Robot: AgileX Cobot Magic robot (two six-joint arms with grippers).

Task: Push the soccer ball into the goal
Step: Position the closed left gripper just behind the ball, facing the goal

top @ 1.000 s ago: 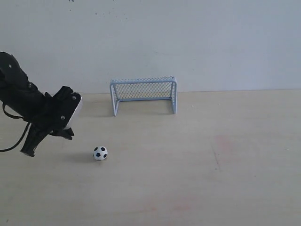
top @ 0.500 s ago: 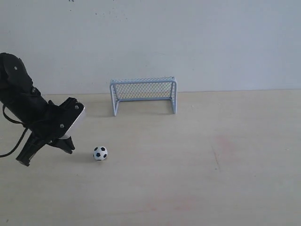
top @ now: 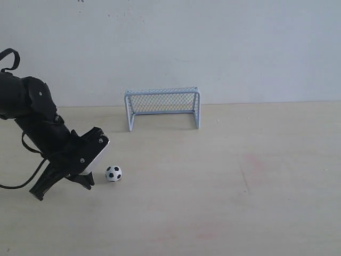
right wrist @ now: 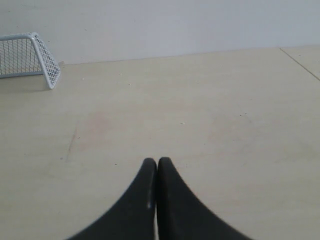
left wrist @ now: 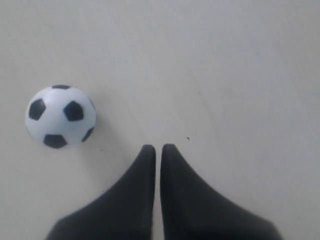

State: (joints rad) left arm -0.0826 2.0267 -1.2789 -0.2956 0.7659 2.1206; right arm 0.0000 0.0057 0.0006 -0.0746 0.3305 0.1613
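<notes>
Fingers (left wrist: 140,190) of the left claw (left wrist: 156,150) are drawn together with only a thin slit between them, and they grip nothing. The tips point down at the table (top: 240,186) and sit low over it. Whether they touch the surface cannot be told.

The soccer ball (left wrist: 60,116) rests on the table just beside these tips. The wrist view shows a strip of bare table between ball and fingers, so the two are apart. In the exterior view the ball (top: 113,173) lies just to the right of the claw's tip, on the left part of the table. The black left arm (top: 32,112) slopes down to it from the far left, with a pale-faced box (top: 95,154) on its wrist.

The goal (top: 162,92) stands upright at the far edge of the table, close to the pale wall (top: 213,42), with its open mouth facing the near side. The ball is outside it, well apart, nearer than the goal and a little left of its left post.

The right claw (right wrist: 157,162) has its fingers pressed together and holds nothing. It hangs over bare table, and part of the goal (right wrist: 27,55) shows in its view, well away from the tips. A faint reddish mark (top: 250,162) stains the table to the right of the ball.
</notes>
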